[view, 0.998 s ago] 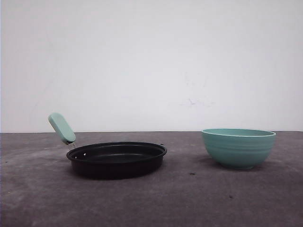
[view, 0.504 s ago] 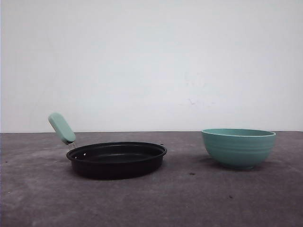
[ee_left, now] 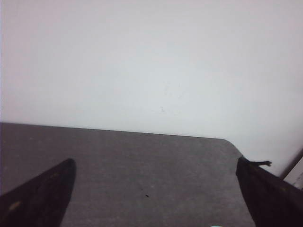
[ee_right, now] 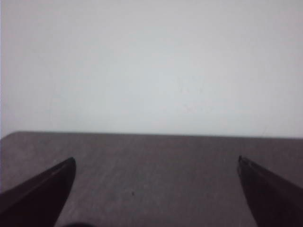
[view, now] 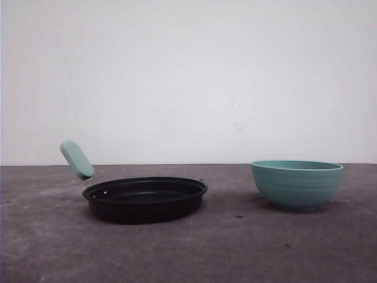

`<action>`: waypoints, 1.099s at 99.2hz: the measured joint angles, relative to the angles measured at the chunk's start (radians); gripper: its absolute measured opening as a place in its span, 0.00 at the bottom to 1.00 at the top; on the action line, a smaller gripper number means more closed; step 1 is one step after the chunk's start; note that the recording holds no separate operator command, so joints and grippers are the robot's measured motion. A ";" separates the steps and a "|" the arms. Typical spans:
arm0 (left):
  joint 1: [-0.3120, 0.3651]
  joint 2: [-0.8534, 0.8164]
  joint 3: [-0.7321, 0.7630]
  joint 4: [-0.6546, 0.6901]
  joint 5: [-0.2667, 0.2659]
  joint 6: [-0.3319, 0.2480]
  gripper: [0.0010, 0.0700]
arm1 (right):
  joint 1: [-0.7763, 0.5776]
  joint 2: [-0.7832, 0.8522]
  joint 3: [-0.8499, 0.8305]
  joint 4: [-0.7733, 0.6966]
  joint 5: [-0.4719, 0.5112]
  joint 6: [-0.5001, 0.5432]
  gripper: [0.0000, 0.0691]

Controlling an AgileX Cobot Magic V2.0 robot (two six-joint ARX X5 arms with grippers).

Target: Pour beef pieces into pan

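The shallow round black frying pan (view: 145, 199) sits flat on the dark grey table (view: 188, 253), toward the left, its short mint-green handle (view: 76, 159) angled up and away to the left. That leaves its open mouth facing upward and free on the side toward the bowl, which suits it as the vessel to pour from. Well apart to the right stands the deeper teal ribbed ceramic bowl (view: 297, 184), upright. From this low angle its inside is hidden, so whether the beef pieces lie in it cannot be told; none are visible anywhere on the table.

In the left wrist view the left pincer (ee_left: 156, 198) stands wide open, its two dark fingertips far apart over bare table, holding nothing. In the right wrist view the right pincer (ee_right: 156, 198) is spread just as wide and also empty. Judging by the layout, nothing has been poured yet, and the pan, nearer the right arm, is the likely thing to lift and tip.
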 joint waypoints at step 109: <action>-0.146 0.640 -0.815 0.954 0.060 -0.412 0.89 | 0.000 -0.018 0.000 -0.256 0.004 -0.049 0.99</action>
